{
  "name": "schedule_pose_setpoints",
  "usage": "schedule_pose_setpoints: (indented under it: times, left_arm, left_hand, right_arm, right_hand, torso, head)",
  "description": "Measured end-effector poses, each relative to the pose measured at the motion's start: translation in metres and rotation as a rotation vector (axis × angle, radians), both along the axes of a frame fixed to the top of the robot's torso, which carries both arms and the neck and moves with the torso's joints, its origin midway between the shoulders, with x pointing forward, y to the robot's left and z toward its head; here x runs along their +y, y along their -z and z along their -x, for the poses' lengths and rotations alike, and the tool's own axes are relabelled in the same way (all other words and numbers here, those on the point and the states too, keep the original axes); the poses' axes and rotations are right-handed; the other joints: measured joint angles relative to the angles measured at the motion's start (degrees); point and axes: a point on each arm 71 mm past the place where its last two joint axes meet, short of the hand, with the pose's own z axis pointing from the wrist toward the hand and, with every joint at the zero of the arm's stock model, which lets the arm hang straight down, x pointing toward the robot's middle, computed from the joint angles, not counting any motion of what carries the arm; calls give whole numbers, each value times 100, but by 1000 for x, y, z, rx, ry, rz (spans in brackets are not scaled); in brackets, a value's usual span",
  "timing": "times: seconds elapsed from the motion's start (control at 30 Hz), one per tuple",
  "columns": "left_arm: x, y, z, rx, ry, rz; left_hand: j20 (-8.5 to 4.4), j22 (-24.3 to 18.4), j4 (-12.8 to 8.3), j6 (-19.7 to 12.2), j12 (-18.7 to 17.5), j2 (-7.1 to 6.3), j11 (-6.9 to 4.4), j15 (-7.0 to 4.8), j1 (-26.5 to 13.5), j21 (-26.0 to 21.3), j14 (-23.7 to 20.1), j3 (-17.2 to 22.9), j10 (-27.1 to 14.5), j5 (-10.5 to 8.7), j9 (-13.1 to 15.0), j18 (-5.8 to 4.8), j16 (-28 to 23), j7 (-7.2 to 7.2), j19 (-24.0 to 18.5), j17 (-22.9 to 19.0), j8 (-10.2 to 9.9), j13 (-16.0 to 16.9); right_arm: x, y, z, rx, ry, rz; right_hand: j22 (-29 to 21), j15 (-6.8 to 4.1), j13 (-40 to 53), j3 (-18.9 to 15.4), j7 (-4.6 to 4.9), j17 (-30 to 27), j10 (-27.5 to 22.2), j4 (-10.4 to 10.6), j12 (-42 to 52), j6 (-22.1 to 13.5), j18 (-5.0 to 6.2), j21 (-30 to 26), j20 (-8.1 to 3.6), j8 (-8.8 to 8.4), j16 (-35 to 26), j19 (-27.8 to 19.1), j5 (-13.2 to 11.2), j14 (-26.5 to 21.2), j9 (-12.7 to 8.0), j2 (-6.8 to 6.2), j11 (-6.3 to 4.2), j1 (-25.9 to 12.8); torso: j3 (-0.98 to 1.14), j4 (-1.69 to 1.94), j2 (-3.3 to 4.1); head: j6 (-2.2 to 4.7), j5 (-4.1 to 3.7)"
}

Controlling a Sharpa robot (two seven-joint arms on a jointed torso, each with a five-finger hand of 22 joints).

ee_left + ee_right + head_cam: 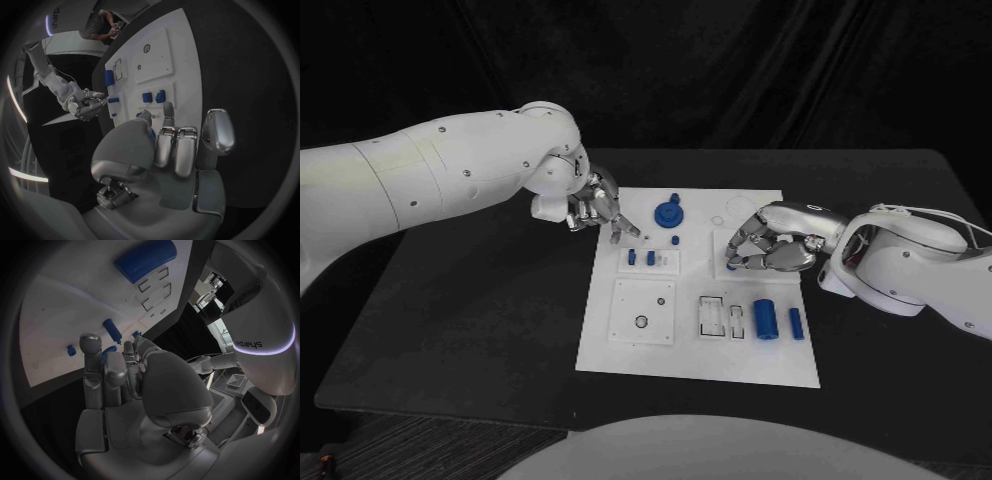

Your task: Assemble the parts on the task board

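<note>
One task board (733, 360), two robot hands — several blue parts (764, 317)

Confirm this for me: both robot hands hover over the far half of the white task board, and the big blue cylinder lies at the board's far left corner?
Not quite. The big blue cylinder lies in the near right part of the task board, as the head view shows. The left robot hand and right robot hand do hover over the far half.

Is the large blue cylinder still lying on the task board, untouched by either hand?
Yes: the large blue cylinder lies on the task board, clear of both hands.
</note>
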Motion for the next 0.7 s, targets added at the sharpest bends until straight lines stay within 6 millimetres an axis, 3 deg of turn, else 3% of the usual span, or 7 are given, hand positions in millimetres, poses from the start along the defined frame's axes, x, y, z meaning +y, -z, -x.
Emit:
schedule_pose_setpoints:
  times: [0.23, 0.7]
  left_arm:
    - [-4, 5, 1, 9, 3, 0]
    - [-11, 12, 1, 20, 8, 2]
  left_hand:
    - [0, 0, -96, -19, 0, 53, 0, 0, 53, 0, 0, 32, 0, 196, -225, 0, 0, 19, 0, 0, -274, 0]
    - [0, 0, -239, 45, 0, 75, 0, 0, 138, 0, 0, 112, 0, 482, -364, -1, 0, 37, 0, 0, -405, 1]
  right_arm:
    - [0, 0, 0, -1, -1, -1]
    - [1, 0, 0, -1, -3, -2]
  right_hand:
    - [0, 0, 0, 0, 0, 0, 0, 0, 0, 0, 0, 0, 0, 0, 0, 0, 0, 0, 0, 0, 0, 0]
    - [-1, 0, 1, 0, 0, 0, 0, 0, 0, 0, 0, 0, 0, 0, 1, 0, 0, 0, -1, 0, 0, 0]
  torso:
    - [-2, -3, 14]
    - [-7, 10, 24]
  head:
    - [0, 18]
    - [0, -3]
